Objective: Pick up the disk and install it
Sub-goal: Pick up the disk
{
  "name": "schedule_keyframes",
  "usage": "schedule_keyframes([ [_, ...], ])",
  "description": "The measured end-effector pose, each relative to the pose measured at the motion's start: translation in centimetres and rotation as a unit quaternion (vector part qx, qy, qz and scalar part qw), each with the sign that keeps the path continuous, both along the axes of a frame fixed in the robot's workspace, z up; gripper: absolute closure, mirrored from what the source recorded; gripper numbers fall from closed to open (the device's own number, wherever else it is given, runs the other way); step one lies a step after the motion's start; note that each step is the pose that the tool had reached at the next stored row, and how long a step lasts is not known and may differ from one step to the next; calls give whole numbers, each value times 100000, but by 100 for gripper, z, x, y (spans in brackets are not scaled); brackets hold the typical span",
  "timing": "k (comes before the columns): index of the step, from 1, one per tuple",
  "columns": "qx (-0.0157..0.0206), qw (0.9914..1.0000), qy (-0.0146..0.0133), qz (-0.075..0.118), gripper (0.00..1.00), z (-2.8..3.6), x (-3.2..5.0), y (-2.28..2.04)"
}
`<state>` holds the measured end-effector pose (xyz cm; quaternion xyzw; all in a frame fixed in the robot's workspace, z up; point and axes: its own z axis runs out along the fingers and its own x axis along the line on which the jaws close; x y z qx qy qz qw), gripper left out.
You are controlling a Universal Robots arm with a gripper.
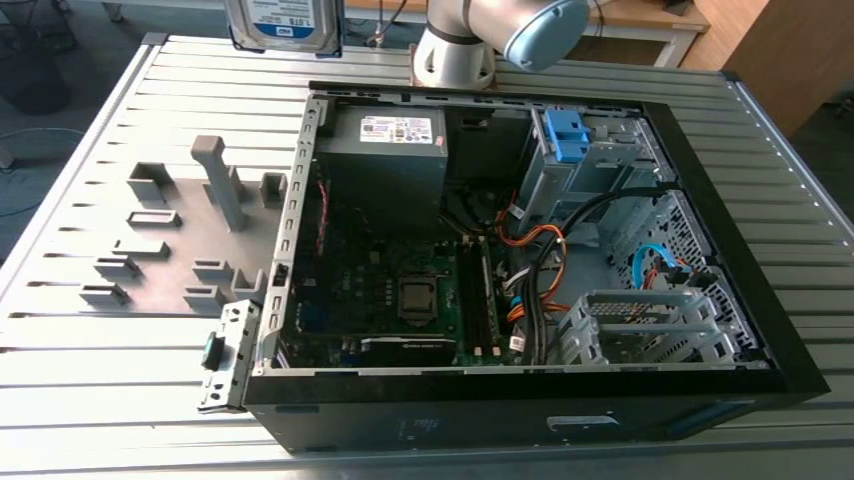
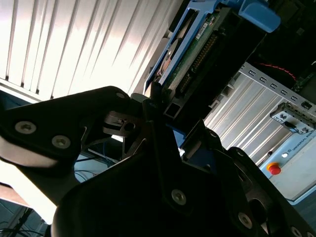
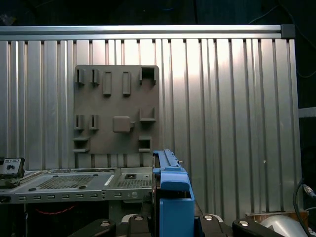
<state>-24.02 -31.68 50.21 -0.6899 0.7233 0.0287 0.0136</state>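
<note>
The disk [image 1: 283,22], silver with a white-and-blue label and blue side rails, hangs in the air at the top of the exterior view, over the table's far edge. In the second wrist view my gripper [image 2: 168,108] is shut on the disk [image 2: 197,44], whose green circuit board and blue rail show past the black fingers [image 2: 148,106]. Seen edge-on in the first wrist view, the disk's blue rail [image 3: 170,192] stands between the finger links. The open computer case [image 1: 534,240] lies below on the table, off to the exterior view's right of the disk.
A grey fixture plate [image 1: 187,230] with upright pegs lies on the ribbed metal table [image 1: 107,380], at the exterior view's left of the case. Inside the case are a grey power supply [image 1: 387,145], a blue bracket [image 1: 566,135], loose cables [image 1: 534,250] and a metal drive cage [image 1: 641,325].
</note>
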Motion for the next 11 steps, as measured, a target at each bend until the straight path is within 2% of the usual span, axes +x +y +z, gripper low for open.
schedule_keyframes([
  [11, -2, 100000, 4, 1, 64, 0, 48, 0],
])
